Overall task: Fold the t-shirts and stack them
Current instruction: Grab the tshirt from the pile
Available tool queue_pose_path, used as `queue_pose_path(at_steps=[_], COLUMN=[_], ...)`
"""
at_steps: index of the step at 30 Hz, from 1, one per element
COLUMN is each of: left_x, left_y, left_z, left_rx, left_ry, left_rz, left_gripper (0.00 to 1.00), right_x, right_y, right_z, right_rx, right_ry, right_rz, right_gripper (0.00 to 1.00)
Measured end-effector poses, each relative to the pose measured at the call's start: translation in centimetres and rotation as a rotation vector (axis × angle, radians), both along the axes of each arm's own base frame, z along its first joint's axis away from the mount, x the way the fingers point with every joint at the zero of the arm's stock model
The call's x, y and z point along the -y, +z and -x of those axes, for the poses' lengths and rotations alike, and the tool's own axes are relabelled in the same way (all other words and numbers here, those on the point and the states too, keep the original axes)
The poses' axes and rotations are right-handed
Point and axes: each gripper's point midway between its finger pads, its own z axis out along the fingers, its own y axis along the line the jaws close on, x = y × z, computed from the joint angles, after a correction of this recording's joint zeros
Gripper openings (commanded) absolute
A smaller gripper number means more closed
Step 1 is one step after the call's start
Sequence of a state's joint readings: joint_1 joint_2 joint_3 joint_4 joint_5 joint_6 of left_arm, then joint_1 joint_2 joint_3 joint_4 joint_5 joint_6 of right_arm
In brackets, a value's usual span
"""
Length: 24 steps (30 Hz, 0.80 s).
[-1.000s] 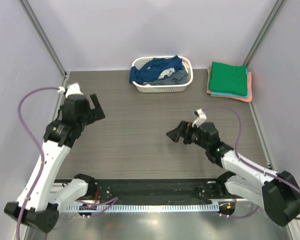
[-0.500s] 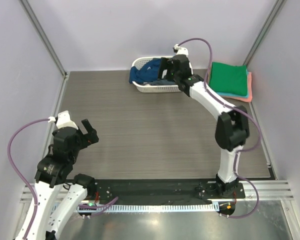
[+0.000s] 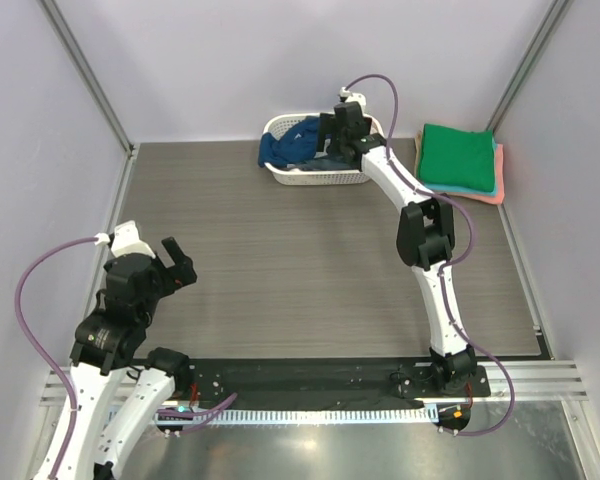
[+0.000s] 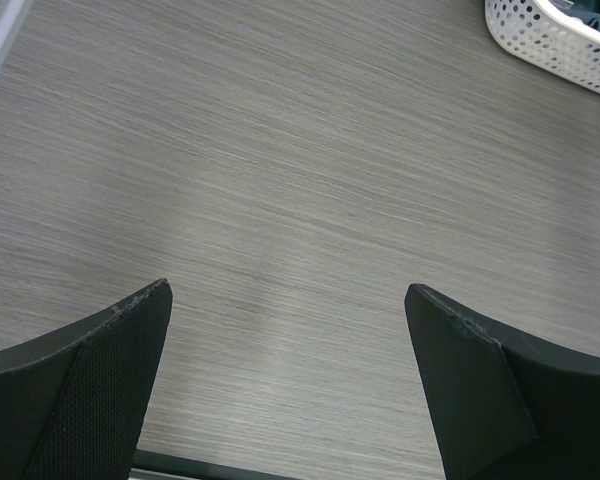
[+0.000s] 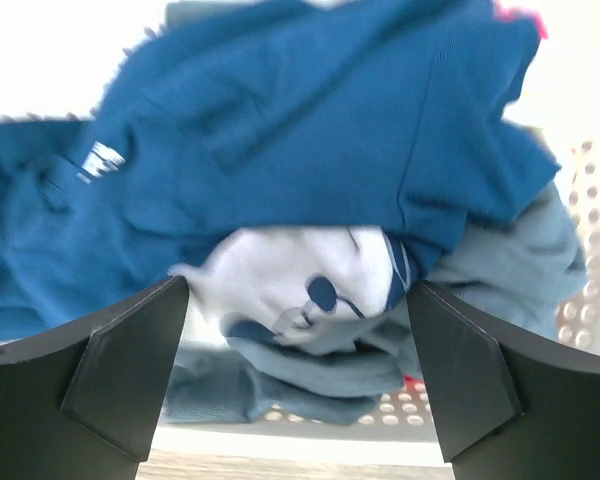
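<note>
A dark blue t-shirt with a white cartoon print lies crumpled in the white basket. It rests on a slate grey-blue shirt. My right gripper hangs open just above this pile, its fingers either side of the white print, touching nothing. A folded stack sits at the back right, with a green shirt on top and teal and coral edges showing under it. My left gripper stands open and empty over bare table at the near left.
The basket's perforated wall and near rim lie just below my right fingers. Its corner shows far off in the left wrist view. Metal frame posts rise at the back corners.
My right arm has swung from mid-table out to the basket and now hangs over the shirts. The left arm has drawn back toward the near left. Both grippers have stayed open.
</note>
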<state>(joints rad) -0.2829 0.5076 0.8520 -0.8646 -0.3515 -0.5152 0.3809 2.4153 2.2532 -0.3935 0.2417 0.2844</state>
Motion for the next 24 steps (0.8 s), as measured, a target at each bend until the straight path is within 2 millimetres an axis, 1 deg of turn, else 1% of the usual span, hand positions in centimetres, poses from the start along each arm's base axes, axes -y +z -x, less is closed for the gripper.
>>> queue_pose_path(at_steps=[3,5,9,14,20,23,24], left_x=[-0.3,-0.4,-0.3,-0.3,-0.4,-0.4,-0.4], left_y=[0.0,0.0,0.0,-0.1,-0.1,0.0,0.0], left_z=[0.0,0.0,0.0,0.0,0.1,0.1,0.1], left_rx=[0.001,0.001,0.002,0.000,0.004,0.005,0.005], left_ry=[0.014,0.018,0.015,0.017,0.018,0.020,0.021], left_rz=[0.002,0.004,0.006,0.006,0.007,0.007,0.008], left_gripper=[1.00,1.00,1.00,1.00,1.00,1.00,1.00], right_x=[-0.1,-0.5,-1.1,-0.9,-0.3,-0.2,-0.3], right_y=[1.7,2.3,1.9,0.8,1.2,2.1,2.4], right_z=[-0.6,-0.7,-0.5,-0.3,-0.7,-1.3,-1.5], right_rx=[0.038,0.051,0.035,0.011,0.021,0.046,0.054], right_ry=[0.001,0.012,0.037,0.029,0.018,0.018,0.020], right_rz=[-0.019,-0.036,-0.064,-0.066,-0.070,-0.083,-0.088], right_gripper=[0.94,0.93,0.93,0.93,0.93,0.92,0.90])
